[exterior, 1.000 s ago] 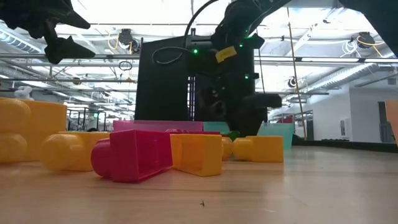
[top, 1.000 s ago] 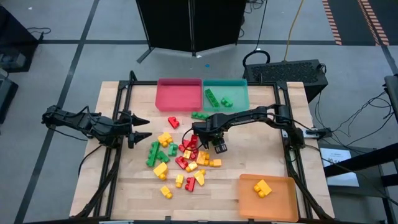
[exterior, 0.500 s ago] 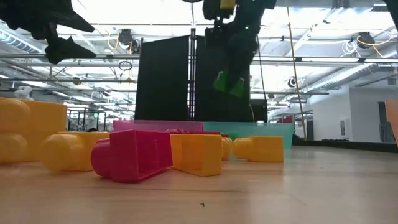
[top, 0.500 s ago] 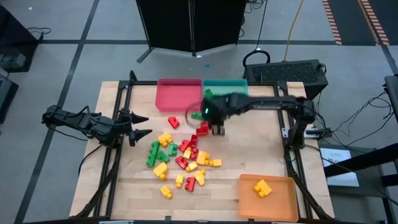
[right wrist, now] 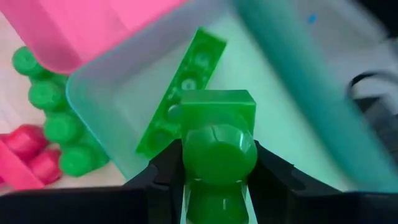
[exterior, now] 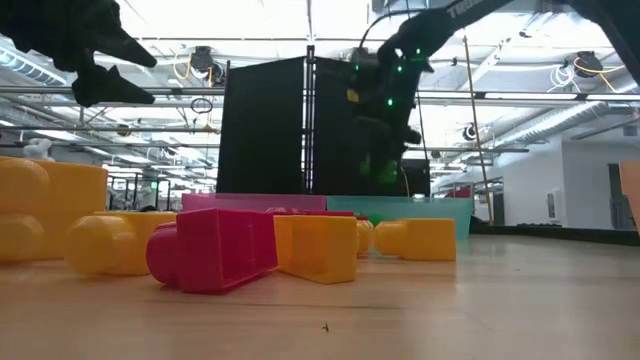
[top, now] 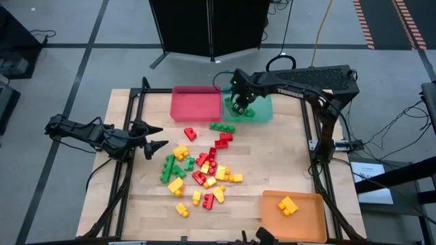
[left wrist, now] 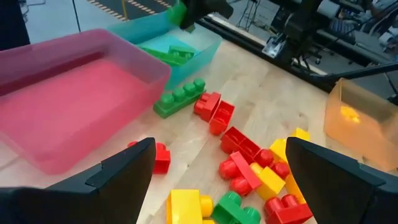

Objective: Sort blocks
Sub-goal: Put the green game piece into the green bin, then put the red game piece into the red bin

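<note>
- No brand or label can be read in full; only a fragment of white lettering is seen on the right arm in the low view.
- The blocks [top: 204,170] are small studded plastic bricks in red, green and yellow, scattered at the centre of the counter [top: 279,163].
- A long green block [top: 221,126] and a red block [top: 190,133] are seen apart from the heap, toward 12 o'clock, just short of the trays.
- A green block [right wrist: 217,146] is clamped between the jaws of the right gripper [top: 238,103], held above the teal tray [top: 262,117] at 12 o'clock.
- A flat green brick [right wrist: 183,87] is seen lying inside the teal tray.
- The red tray [top: 196,103], touching the teal one on its 9 o'clock side, is seen with nothing inside.
- The orange tray [top: 310,218], at 5 o'clock, is seen holding a yellow block [top: 287,205].
- The left gripper [top: 154,137] is held at 9 o'clock, jaws spread wide and gripping nothing.
</note>
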Available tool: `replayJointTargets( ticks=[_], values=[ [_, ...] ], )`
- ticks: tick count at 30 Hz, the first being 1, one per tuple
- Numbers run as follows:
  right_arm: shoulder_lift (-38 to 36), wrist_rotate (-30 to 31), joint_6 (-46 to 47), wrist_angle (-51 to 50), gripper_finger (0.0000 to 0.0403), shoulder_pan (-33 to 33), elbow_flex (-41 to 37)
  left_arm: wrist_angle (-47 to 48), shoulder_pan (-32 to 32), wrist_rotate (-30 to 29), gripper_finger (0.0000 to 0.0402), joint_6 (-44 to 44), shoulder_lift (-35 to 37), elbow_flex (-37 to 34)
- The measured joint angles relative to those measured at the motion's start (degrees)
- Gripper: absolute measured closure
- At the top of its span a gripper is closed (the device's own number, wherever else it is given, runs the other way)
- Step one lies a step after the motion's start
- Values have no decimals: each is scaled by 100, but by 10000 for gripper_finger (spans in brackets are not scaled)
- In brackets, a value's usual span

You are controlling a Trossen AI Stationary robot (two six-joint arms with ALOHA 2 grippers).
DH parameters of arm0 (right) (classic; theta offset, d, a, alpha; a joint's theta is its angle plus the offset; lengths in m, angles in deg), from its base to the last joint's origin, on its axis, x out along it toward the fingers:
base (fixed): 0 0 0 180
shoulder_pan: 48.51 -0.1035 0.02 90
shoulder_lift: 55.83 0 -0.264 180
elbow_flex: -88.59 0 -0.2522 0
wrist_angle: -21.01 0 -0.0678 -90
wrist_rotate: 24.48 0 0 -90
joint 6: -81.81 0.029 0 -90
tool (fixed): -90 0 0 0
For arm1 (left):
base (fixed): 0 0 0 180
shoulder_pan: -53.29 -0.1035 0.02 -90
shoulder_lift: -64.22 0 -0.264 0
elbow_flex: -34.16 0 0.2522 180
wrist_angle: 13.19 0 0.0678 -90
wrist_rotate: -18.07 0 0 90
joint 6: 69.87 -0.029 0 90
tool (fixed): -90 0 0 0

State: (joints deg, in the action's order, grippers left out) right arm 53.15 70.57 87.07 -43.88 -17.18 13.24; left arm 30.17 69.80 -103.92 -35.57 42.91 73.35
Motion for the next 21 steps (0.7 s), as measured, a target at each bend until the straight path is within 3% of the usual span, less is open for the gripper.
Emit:
replayJointTargets(
  ticks=[2, 6, 9, 14, 17, 21],
  values=[
    [92, -188, 139, -122, 260, 28, 0, 14, 0, 3, 40, 39, -11, 0],
    [145, -238, 258, -126, 153, -53, 16, 13, 0, 5, 40, 136, -9, 0],
    [143, -201, 338, -112, 106, -122, 188, 12, 0, 6, 40, 138, -9, 0],
    [135, -752, -64, -124, 99, -437, 632, 14, 0, 22, 40, 138, -9, 0],
    [117, -1103, -862, -86, 112, -1007, 883, 33, 0, 23, 40, 135, -6, 0],
    [128, -1020, -1942, 14, 123, -1752, 922, 154, 0, 25, 40, 137, -9, 0]
  ],
)
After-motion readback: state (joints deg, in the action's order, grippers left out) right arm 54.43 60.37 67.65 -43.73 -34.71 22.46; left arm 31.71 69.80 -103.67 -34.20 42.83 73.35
